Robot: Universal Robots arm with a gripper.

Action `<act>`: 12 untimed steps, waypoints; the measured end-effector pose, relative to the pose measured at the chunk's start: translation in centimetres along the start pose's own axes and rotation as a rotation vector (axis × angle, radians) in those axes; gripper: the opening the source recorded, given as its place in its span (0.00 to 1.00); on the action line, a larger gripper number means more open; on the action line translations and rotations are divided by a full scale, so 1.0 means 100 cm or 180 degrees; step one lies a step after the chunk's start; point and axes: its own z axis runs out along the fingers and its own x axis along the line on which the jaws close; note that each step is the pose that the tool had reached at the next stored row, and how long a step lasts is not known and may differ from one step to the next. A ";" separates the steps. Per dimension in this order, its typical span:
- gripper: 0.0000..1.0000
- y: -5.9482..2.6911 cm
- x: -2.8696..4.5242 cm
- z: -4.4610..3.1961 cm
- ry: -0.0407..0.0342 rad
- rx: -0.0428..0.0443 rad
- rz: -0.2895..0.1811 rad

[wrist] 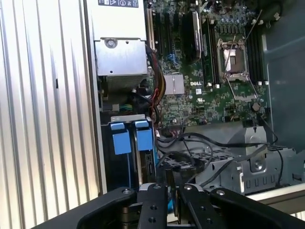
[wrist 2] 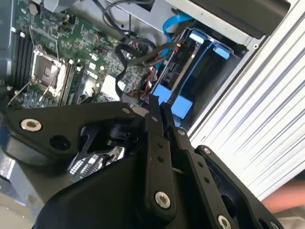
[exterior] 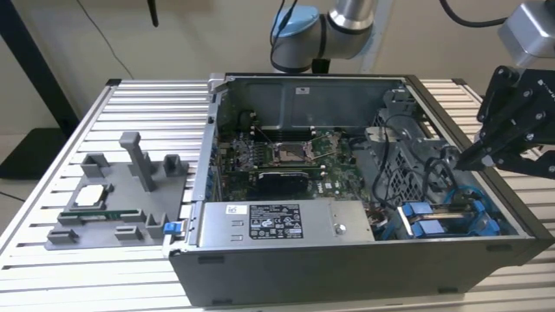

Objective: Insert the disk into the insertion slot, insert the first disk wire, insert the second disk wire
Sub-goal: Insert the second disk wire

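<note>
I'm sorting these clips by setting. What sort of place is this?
Probably a robotics lab or test bench: a robot arm reaches over an open computer case that sits on a slatted metal table, next to a grey holder with loose parts.

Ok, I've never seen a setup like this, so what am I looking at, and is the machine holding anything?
It is a robot arm with a black gripper, poised over an open computer case on a ribbed metal table. One camera stands off the arm; two ride near its wrist, looking past the gripper at two blue drive carriers inside the case. On the exterior view's left, a grey tray holds a chip. Whether anything is held, I cannot tell.
</note>
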 end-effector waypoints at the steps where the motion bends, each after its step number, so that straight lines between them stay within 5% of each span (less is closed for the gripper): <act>1: 0.00 0.0024 0.0007 0.0016 0.0000 0.0005 -0.0004; 6: 0.00 0.0159 0.0046 0.0112 -0.0002 0.0028 -0.0022; 12: 0.00 0.0199 0.0068 0.0195 -0.0004 0.0087 -0.0112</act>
